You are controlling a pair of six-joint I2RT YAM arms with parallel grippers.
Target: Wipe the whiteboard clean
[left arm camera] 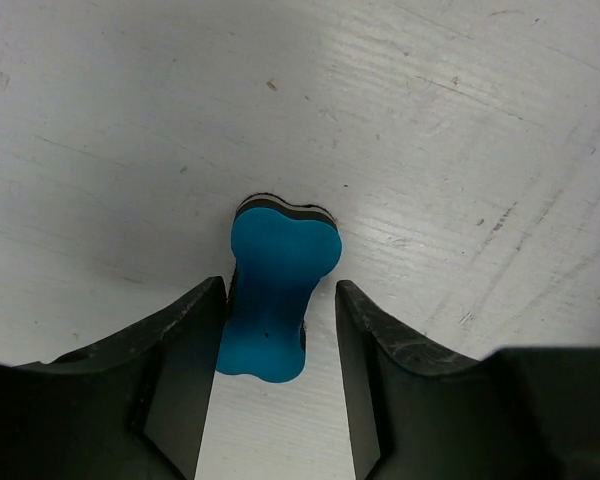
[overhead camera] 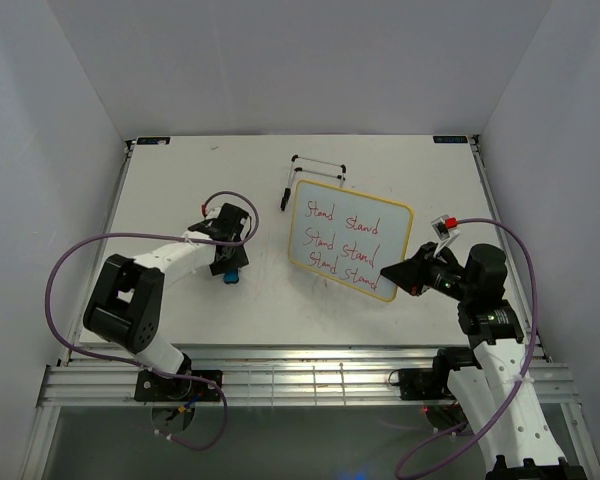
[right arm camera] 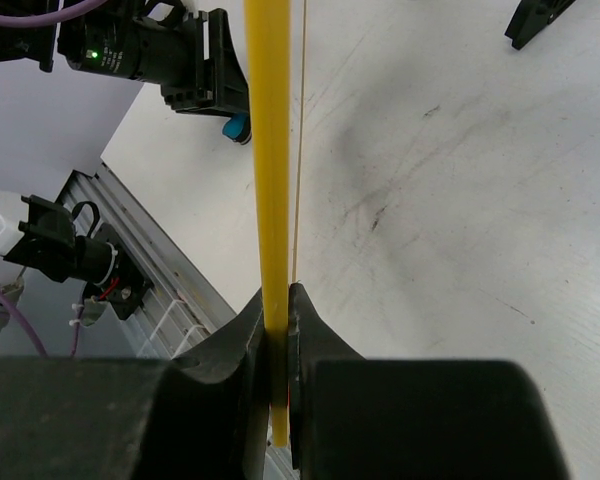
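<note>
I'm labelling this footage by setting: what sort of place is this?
Probably a robotics lab test cell: plain white walls box in a scuffed white table, a left arm and right arm are bolted to an aluminium rail at its near edge, with a whiteboard and eraser as props.

- A robotics lab: white walls [overhead camera: 50, 90] box in a scuffed table [overhead camera: 170, 180].
- Left arm [overhead camera: 140, 300] and right arm [overhead camera: 495, 340] bolted to a metal rail [overhead camera: 310, 382], trailing purple cables [overhead camera: 52, 285].
</note>
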